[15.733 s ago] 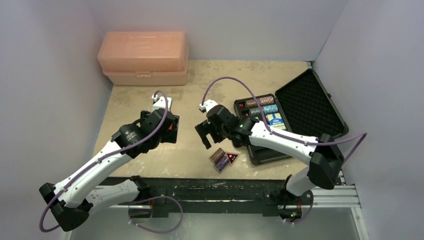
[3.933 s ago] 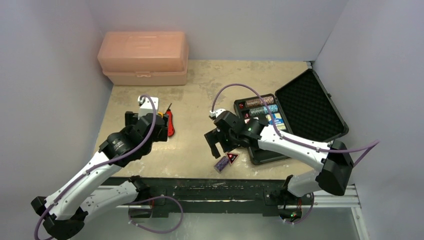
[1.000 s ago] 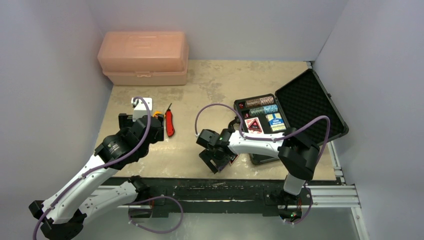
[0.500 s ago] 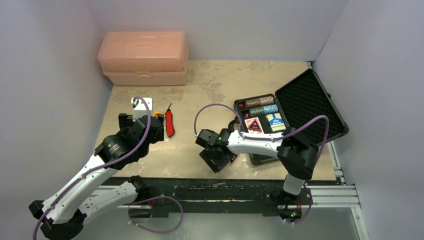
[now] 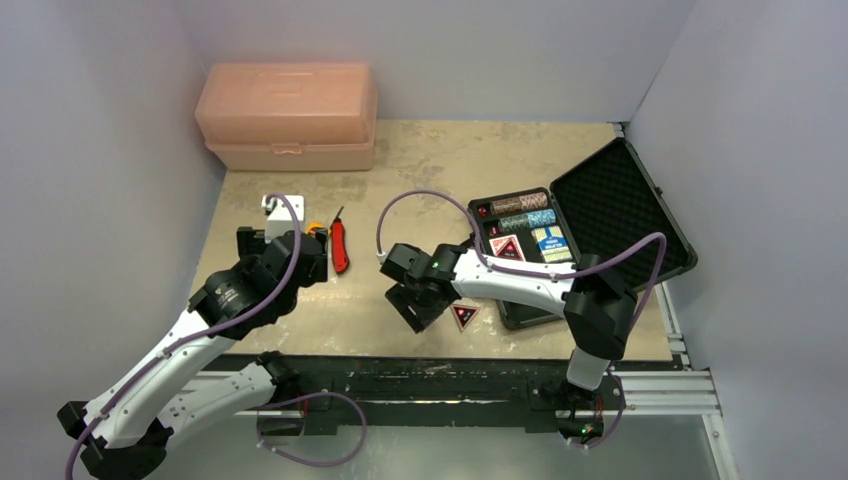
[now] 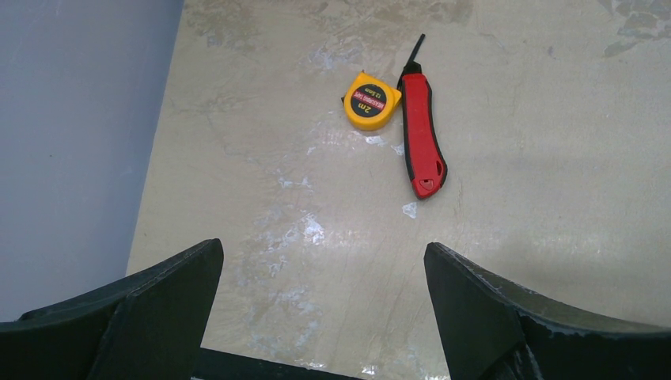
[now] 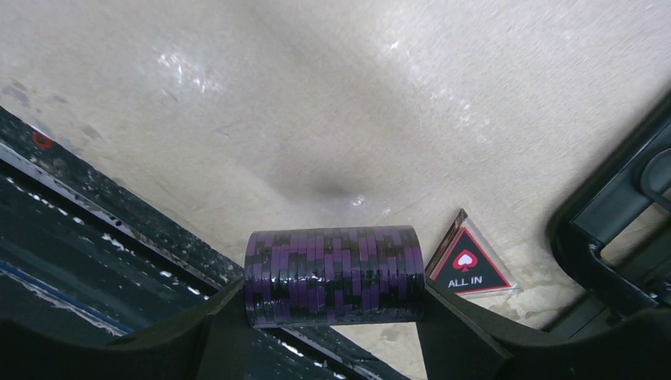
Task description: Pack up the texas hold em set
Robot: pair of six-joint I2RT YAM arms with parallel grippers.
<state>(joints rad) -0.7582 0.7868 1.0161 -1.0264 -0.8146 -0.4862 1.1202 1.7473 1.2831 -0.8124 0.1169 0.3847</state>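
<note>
My right gripper [image 7: 332, 297] is shut on a purple-black poker chip stack [image 7: 334, 273], gripping it by its two ends just above the table near the front edge. A black-red "ALL IN" triangular token [image 7: 468, 265] lies on the table right beside the stack; it also shows in the top view [image 5: 463, 316]. The black foam-lined case [image 5: 615, 205] lies open to the right, holding chip stacks [image 5: 520, 212], a blue card deck [image 5: 550, 243] and another triangular token [image 5: 506, 248]. My left gripper [image 6: 324, 317] is open and empty over bare table at the left.
A red folding knife [image 6: 419, 134] and a yellow tape measure [image 6: 370, 100] lie ahead of my left gripper. A large peach plastic box [image 5: 288, 115] stands at the back left. The case's handle side [image 7: 625, 229] is close on the right of my right gripper.
My right gripper has moved down and then to the left with the purple chip stack in it, uncovering the triangular token on the table. The left arm has moved up and to the left.
</note>
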